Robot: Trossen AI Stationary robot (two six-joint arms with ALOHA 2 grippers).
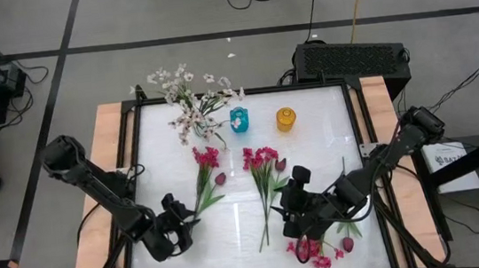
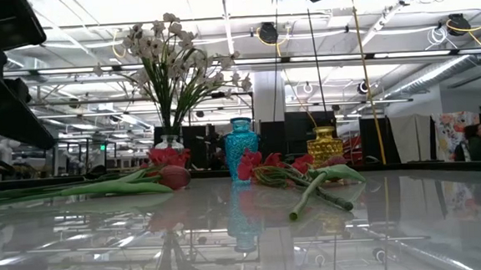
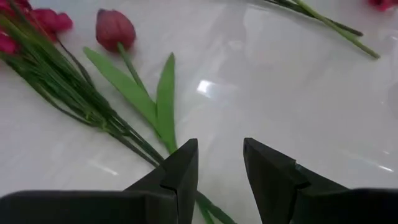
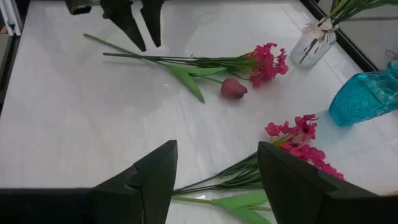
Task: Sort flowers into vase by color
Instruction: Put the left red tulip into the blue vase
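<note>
Magenta and maroon sprigs lie loose on the glossy white counter: one bunch of magenta flowers with a maroon tulip left of centre, a second bunch in the middle, a third cluster at the lower right of the high frame. White blossoms already stand in a clear vase at the upper left, with the teal vase and the yellow vase beside it, both empty as far as I can see. Left pincer sits low over the stem ends of the left bunch, jaws parted, nothing between them; a stem passes just under one finger in its wrist view. Right pincer hovers by the middle bunch's stems, jaws wide apart, holding nothing. Handling guess: light fake flowers, thin wiry stems that likely flex, soft leaves, and the slick counter probably lets them slide when nudged. Best hold looks like the bare lower stem, away from leaves and heads, pinching one stem rather than the tangle. Tulip heads look soft, so avoid squeezing them. Glass vases could tip if bumped. No readable brand or writing on flowers, vases or counter; a white box at the right of the high view has print too small to read.
</note>
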